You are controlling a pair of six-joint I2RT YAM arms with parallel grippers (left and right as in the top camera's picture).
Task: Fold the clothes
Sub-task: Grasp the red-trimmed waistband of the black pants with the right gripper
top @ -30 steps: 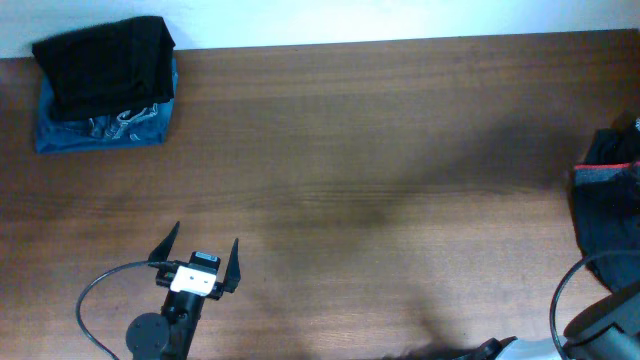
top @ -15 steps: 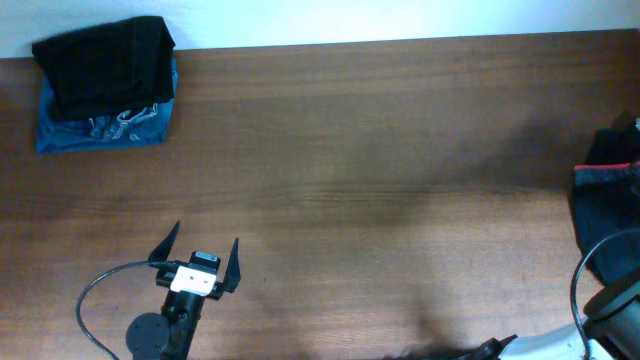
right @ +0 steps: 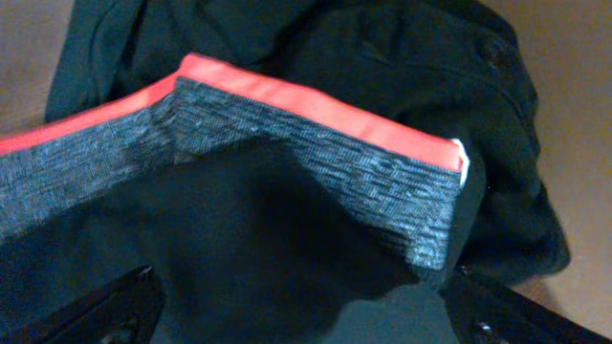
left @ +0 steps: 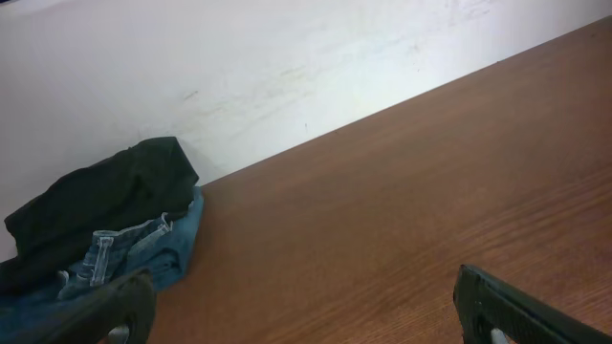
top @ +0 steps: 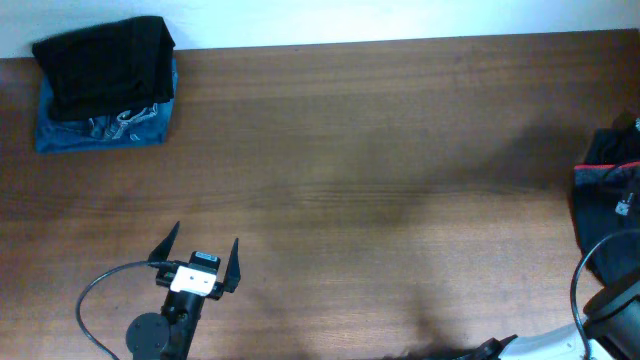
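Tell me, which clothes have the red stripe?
The black garment on the far right: its grey waistband is edged red-orange. The black piece and blue piece stacked on the far left show no red.

Brown wooden table (top: pixel 360 150) against a scuffed white wall (left: pixel 287 67)

No text, label, brand, number or sign is readable anywhere; the white tag (right: pixel 463 159) on the waistband (right: pixel 316 153) looks blank.

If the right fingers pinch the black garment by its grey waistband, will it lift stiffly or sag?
Likely sags: the black garment lies in soft crumpled folds. The grey waistband looks thicker and knit-textured, so probably a firmer, less slippery pinch.
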